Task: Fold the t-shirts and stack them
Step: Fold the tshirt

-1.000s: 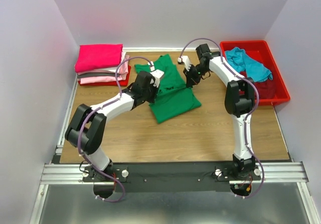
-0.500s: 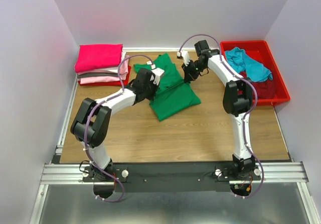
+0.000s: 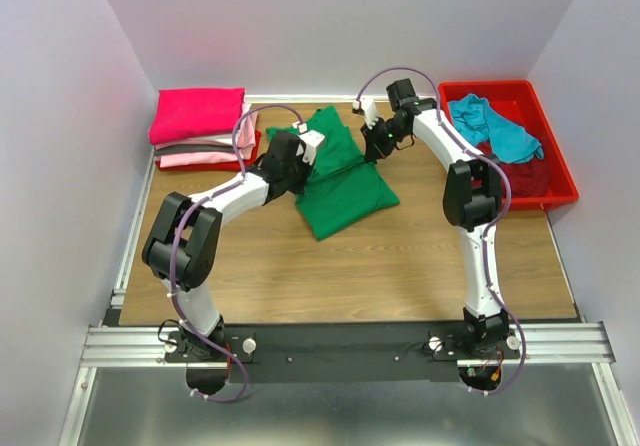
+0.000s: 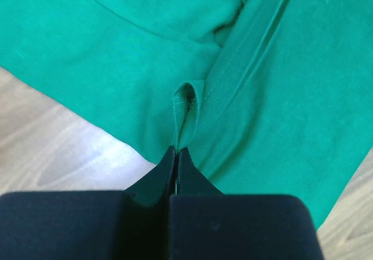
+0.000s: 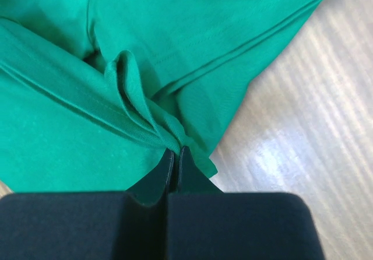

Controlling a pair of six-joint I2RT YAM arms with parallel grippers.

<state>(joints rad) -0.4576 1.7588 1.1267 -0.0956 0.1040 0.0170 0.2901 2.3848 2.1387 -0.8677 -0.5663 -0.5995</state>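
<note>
One bright green cotton t-shirt (image 3: pixel 345 191) lies rumpled mid-frame on the wooden table (image 3: pixel 400 266). Both end effectors pinch it: the left end effector (image 4: pixel 176 150) is closed on a small fold, and the right end effector (image 5: pixel 176 150) is closed on gathered pleats. At upper left one hot pink t-shirt (image 3: pixel 197 111) tops a folded stack. At upper right one red plastic bin (image 3: pixel 560 181) holds one teal t-shirt (image 3: pixel 500 131) and one dark red t-shirt (image 3: pixel 530 178).

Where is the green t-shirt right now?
In the top view, the green t-shirt lies centrally toward the back, between the folded stack at left and the red bin at right.
</note>
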